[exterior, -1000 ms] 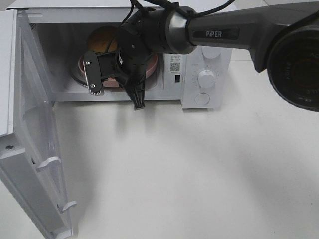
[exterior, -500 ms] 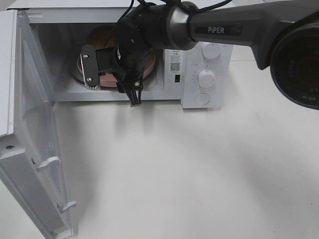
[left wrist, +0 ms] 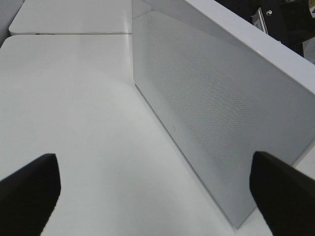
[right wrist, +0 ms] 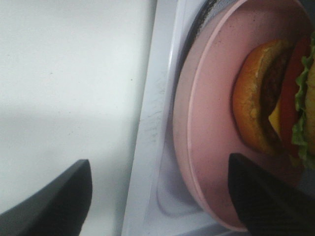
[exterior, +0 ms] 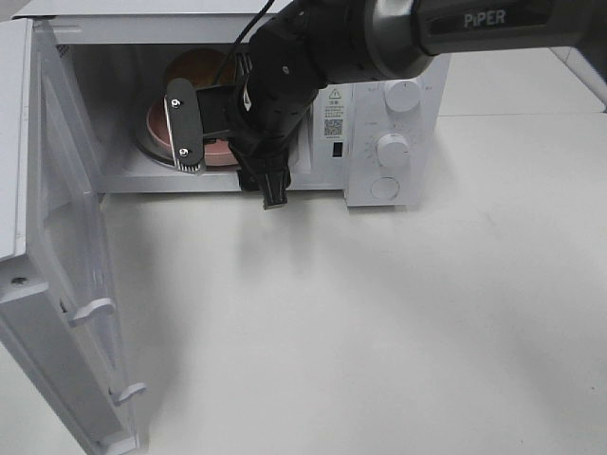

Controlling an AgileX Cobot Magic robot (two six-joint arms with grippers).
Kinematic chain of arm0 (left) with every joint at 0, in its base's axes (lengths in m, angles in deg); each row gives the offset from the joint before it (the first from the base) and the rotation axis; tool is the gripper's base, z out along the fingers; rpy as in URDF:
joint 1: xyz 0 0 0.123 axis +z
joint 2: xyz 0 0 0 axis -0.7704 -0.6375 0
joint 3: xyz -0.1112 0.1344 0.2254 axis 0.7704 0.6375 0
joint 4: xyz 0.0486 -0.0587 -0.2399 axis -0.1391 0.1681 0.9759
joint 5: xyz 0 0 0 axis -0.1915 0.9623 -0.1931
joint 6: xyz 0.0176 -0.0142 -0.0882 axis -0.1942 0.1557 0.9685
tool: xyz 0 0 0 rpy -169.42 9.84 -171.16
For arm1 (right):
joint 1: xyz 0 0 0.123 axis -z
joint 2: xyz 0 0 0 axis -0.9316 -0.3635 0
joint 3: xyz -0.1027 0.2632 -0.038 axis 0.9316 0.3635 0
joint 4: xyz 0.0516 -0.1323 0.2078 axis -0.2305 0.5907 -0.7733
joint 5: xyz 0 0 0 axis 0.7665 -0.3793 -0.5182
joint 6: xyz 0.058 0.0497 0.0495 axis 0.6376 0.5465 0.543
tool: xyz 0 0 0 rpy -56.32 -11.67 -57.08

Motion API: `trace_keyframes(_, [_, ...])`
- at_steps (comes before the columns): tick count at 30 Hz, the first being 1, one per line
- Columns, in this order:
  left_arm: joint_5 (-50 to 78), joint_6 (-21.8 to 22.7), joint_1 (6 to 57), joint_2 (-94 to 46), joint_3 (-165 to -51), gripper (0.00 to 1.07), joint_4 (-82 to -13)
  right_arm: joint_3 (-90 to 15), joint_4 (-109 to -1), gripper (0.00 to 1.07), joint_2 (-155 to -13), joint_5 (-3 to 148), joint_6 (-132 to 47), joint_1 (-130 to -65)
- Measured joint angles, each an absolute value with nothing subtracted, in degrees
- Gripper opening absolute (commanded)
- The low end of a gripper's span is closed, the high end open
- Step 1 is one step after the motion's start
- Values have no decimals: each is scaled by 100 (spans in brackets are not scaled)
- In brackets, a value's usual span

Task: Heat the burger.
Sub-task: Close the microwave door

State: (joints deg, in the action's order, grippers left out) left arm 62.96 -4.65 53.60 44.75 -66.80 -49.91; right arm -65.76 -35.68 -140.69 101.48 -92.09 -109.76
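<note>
Right gripper (right wrist: 157, 199) stayed at mouth of boxy white microwave (exterior: 389, 123) while forearm shifted. Claw apart, empty. Golden-bun burger (right wrist: 275, 98) sat on round pink plate (right wrist: 211, 113) inside cavity. Loading judged done. White door (exterior: 57, 284) hung open. Left gripper (left wrist: 157, 194) apart, idle.
</note>
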Motion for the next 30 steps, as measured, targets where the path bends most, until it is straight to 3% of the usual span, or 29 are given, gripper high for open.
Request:
trace_keyframes(13, [6296, -465, 5360, 4475, -6680, 100, -4991, -5000, -3568, 75, -12808, 10005, -8682, -10993])
trace_keyframes(30, [6296, -465, 5360, 4475, -6680, 100, -4991, -2972, -3568, 75, -10642, 10876, -5674, -10993])
